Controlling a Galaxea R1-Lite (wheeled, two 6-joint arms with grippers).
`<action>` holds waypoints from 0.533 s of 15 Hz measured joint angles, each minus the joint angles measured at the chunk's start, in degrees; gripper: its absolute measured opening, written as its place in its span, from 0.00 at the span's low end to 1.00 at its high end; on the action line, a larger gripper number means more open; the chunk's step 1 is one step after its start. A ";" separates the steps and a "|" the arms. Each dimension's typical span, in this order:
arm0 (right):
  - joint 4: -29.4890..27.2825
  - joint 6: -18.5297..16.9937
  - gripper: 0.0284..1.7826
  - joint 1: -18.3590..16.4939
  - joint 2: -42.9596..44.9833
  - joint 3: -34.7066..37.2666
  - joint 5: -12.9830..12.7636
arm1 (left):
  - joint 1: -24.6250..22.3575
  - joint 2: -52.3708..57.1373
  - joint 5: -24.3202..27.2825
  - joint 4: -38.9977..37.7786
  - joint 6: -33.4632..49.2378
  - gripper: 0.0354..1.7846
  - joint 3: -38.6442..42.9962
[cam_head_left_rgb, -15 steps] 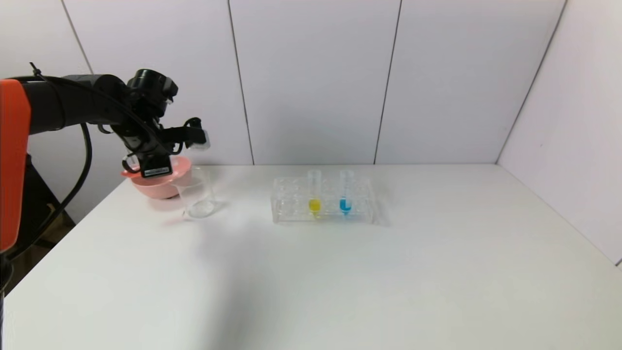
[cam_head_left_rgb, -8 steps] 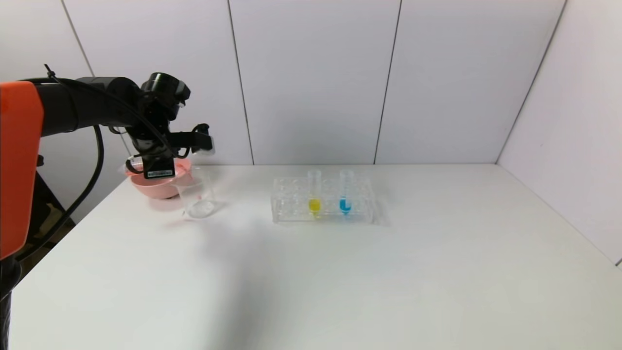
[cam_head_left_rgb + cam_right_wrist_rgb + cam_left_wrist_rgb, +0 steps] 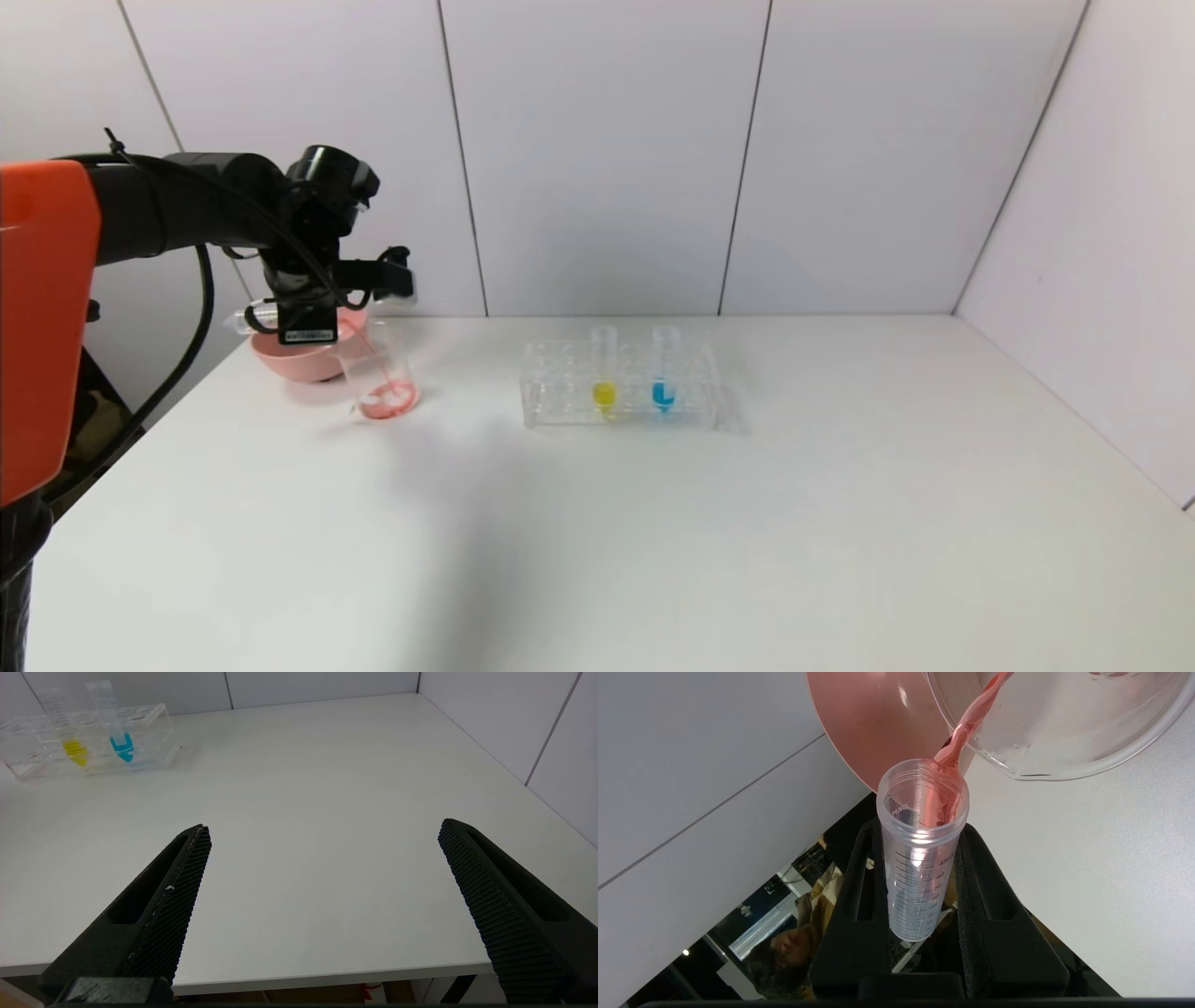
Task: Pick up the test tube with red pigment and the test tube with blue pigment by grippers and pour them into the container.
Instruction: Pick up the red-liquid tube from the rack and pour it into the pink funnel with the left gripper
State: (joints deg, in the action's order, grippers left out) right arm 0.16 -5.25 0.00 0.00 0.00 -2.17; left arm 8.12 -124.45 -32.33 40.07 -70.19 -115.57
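Observation:
My left gripper (image 3: pixel 306 315) is shut on the red-pigment test tube (image 3: pixel 920 858), a clear graduated tube held tipped over the container (image 3: pixel 378 369). In the left wrist view the gripper (image 3: pixel 920 828) has both fingers pressed on the tube's sides. Red liquid streams from the tube's mouth into the glass beaker (image 3: pixel 1064 728), and a red pool lies at its bottom. The blue-pigment test tube (image 3: pixel 664 369) stands upright in the rack and also shows in the right wrist view (image 3: pixel 114 723). My right gripper (image 3: pixel 324 827) is open and empty above the table's near edge, far from the rack.
A pink bowl (image 3: pixel 289 359) sits right behind the beaker at the table's far left. The clear tube rack (image 3: pixel 560 392) at the middle back also holds a tube with yellow liquid (image 3: pixel 604 369). White wall panels close the back and right side.
My left gripper has shifted slightly right and tipped the tube further. Red liquid now pours into the beaker, which was empty a second ago.

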 joint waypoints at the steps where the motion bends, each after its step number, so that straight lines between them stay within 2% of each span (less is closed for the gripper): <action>1: -0.02 0.00 1.00 0.00 0.00 0.00 -0.02 | 0.37 -0.02 -1.07 -0.09 -0.23 0.22 -0.01; 8: 0.00 0.02 1.00 0.00 0.00 0.00 -0.02 | 2.96 -0.82 -6.84 -0.74 -1.24 0.22 -0.09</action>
State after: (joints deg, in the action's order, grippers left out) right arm 0.16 -5.23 0.00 0.00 0.00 -2.19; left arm 11.08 -125.27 -39.17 39.33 -71.44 -115.65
